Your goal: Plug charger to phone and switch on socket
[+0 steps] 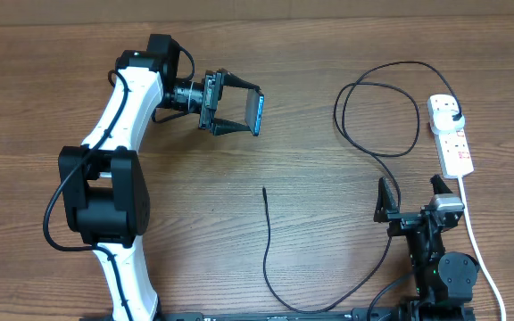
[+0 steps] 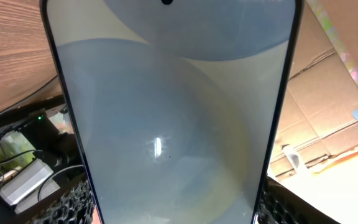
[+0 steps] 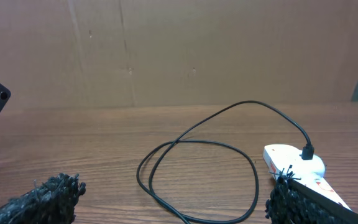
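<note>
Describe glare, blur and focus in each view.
Left wrist: the phone fills the frame, screen washed by reflections, one small glint. Overhead: even light, sharp, soft shadows. Right wrist: fingertips blurred up close, charger and socket sharp.

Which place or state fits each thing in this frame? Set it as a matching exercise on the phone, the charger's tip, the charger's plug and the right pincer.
Things:
1. phone
2. charger tip
3. charger plug
4. right pincer

Places or states:
A. open, holding nothing
B. lying loose on the table
C. gripped in the left pincer
D. seated in the socket

Pairs: 1-C, 2-B, 3-D, 4-A
</note>
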You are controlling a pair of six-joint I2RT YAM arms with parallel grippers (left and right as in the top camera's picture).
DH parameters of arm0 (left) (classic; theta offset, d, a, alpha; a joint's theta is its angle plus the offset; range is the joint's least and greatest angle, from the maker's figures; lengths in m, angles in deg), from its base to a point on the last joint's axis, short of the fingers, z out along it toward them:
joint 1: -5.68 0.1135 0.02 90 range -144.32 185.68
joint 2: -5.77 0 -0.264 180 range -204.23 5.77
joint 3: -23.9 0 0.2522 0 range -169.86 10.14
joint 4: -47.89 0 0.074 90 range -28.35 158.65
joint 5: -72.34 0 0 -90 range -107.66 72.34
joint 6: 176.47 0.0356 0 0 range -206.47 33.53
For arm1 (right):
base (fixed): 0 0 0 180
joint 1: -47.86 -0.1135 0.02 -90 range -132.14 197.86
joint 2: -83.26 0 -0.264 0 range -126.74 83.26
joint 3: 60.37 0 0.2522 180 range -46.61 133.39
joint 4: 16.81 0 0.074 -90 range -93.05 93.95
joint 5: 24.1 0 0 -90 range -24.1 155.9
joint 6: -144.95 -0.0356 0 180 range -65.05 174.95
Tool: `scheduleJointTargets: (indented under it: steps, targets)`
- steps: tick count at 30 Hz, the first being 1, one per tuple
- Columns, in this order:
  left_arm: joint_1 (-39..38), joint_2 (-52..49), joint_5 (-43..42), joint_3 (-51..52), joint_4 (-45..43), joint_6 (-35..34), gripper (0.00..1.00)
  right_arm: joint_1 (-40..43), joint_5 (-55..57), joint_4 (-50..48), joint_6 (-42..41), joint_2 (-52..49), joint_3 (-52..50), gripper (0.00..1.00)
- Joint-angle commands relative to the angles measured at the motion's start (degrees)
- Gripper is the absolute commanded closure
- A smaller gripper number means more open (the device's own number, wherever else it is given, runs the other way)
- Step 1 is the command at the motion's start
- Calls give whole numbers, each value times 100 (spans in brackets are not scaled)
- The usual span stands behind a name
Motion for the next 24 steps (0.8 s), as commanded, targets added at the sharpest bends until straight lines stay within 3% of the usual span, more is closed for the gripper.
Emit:
scheduleJointTargets:
  steps: [1,15,24]
  targets:
    - [22,-13,-101,-201,17,122,96,-33,48,-22,9,42,-61,0]
    - [13,-13,761,-201,22,461,96,-33,48,-24,9,42,-61,0]
    - [13,-13,892,-201,37,461,96,-33,48,-24,9,42,-61,0]
